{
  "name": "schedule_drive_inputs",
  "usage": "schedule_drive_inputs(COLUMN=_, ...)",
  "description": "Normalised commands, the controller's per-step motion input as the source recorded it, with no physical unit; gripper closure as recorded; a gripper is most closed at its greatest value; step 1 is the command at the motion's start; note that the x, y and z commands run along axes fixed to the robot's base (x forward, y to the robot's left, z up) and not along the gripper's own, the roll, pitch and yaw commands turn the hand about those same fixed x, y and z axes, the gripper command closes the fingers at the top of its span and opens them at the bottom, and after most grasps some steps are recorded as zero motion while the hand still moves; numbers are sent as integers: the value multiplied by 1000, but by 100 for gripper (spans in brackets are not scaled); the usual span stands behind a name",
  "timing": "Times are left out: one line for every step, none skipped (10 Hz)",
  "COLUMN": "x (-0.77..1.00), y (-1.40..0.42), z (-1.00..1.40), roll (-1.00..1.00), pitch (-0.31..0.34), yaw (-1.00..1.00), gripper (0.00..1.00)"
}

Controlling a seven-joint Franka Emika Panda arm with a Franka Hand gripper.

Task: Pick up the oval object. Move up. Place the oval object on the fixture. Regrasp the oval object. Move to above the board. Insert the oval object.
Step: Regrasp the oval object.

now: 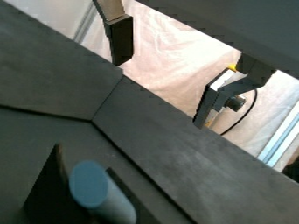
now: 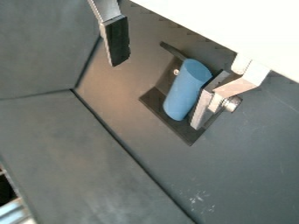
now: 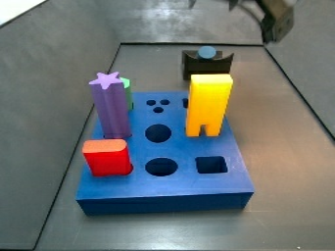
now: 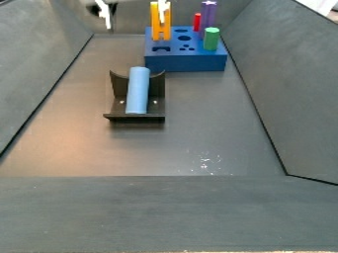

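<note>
The oval object (image 4: 136, 87), a smooth light-blue peg, lies lengthwise in the notch of the dark fixture (image 4: 132, 116) on the grey floor; its end shows in a side view (image 3: 207, 53) behind the yellow block. The blue board (image 3: 164, 172) stands beyond the fixture (image 3: 207, 65). My gripper (image 4: 102, 10) hangs high, open, with nothing between its fingers. In both wrist views the oval object (image 2: 184, 87) (image 1: 93, 185) rests below the gripper (image 2: 162, 72) (image 1: 163, 74), apart from it, on the fixture (image 2: 160, 103).
On the board (image 4: 185, 57) stand a purple star-topped peg (image 3: 112, 103), a red block (image 3: 106, 157) and a yellow arch block (image 3: 210, 103). Sloped grey walls (image 4: 46, 99) box in the floor. White cloth (image 1: 176, 52) lies outside the wall.
</note>
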Motion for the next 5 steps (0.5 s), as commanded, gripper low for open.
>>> schedule_drive_inputs(x=67, y=61, z=-1000, roll=107, pitch=-89, yaw=165, gripper=0)
schedule_drive_inputs(x=74, y=57, z=-1000, roll=94, pitch=-123, yaw=130, gripper=0)
schedule_drive_inputs(x=80, y=56, z=-1000, roll=81, pitch=-145, yaw=93, gripper=0)
schedule_drive_inputs(x=89, y=51, z=-1000, roll=79, pitch=-151, yaw=42, gripper=0)
schedule_drive_inputs(x=97, y=47, z=-1000, roll=82, pitch=-144, yaw=6, gripper=0)
